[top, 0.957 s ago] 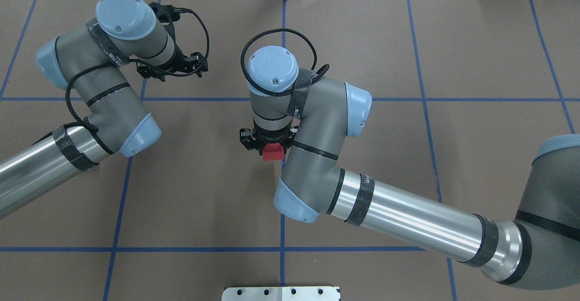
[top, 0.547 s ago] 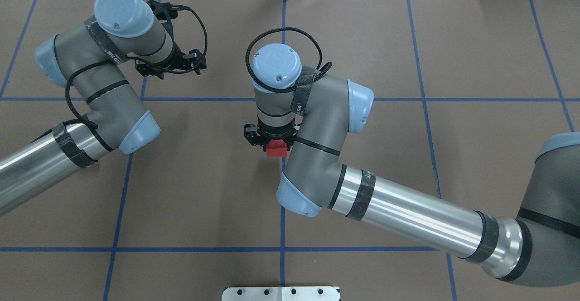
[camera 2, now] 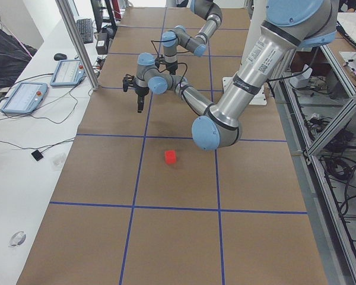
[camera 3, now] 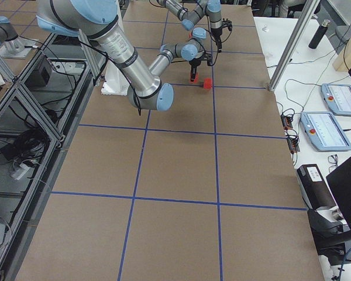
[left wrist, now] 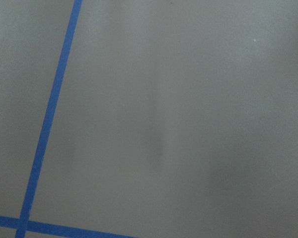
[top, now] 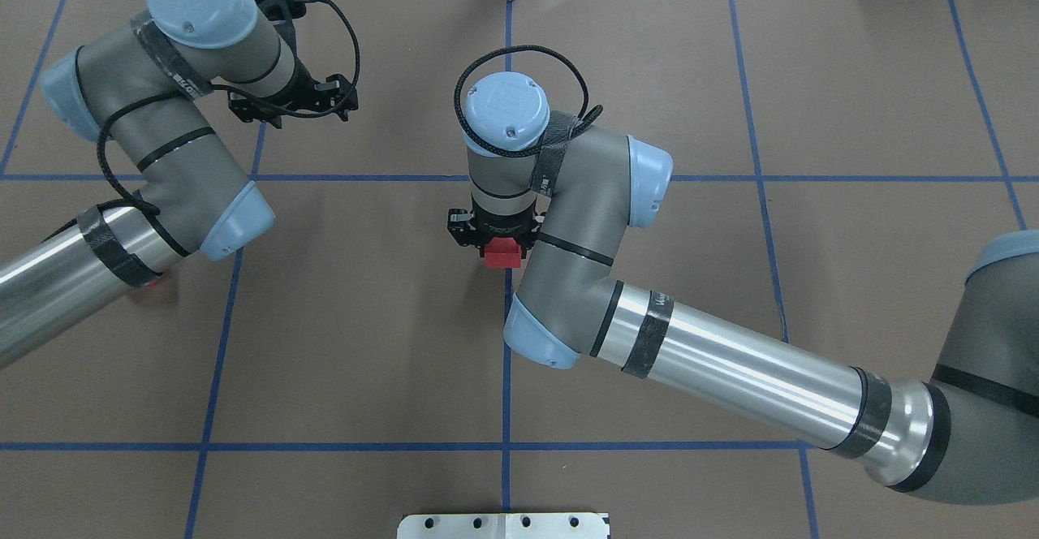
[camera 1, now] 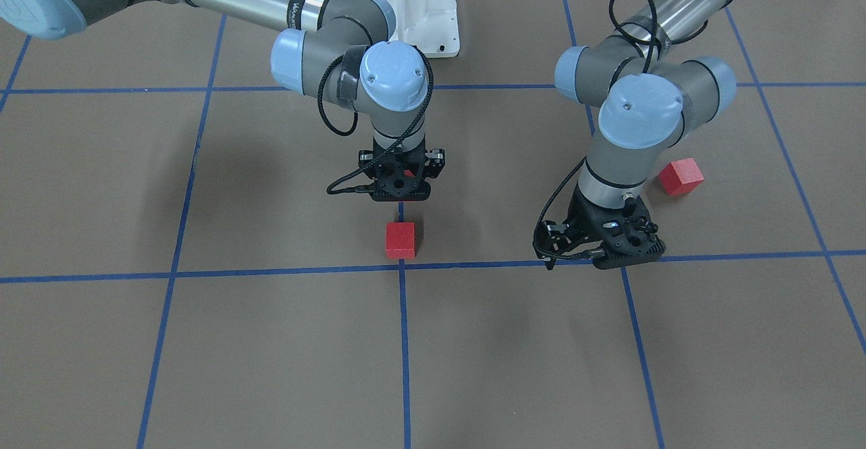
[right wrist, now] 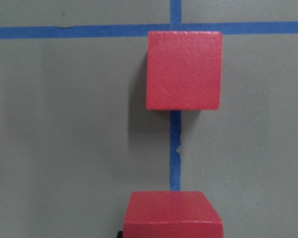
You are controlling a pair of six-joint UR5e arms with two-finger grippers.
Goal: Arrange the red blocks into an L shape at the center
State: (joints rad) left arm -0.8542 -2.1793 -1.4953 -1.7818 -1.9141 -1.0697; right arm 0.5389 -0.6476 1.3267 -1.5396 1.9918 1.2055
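My right gripper is shut on a red block and holds it above the surface; the block shows at the bottom edge of the right wrist view. A second red block lies on the vertical tape line just on the robot's side of the center crossing, ahead of the held block in the right wrist view. The third red block lies apart, beside my left arm. My left gripper hangs empty over bare surface; its jaws are not clear.
The brown gridded surface carries blue tape lines. A white robot base plate stands at the robot's edge. In the overhead view my right wrist hides the center crossing and my left forearm covers the third block.
My right gripper has carried its red block away from the robot, toward the center crossing. My left arm has moved only slightly toward the far left corner.
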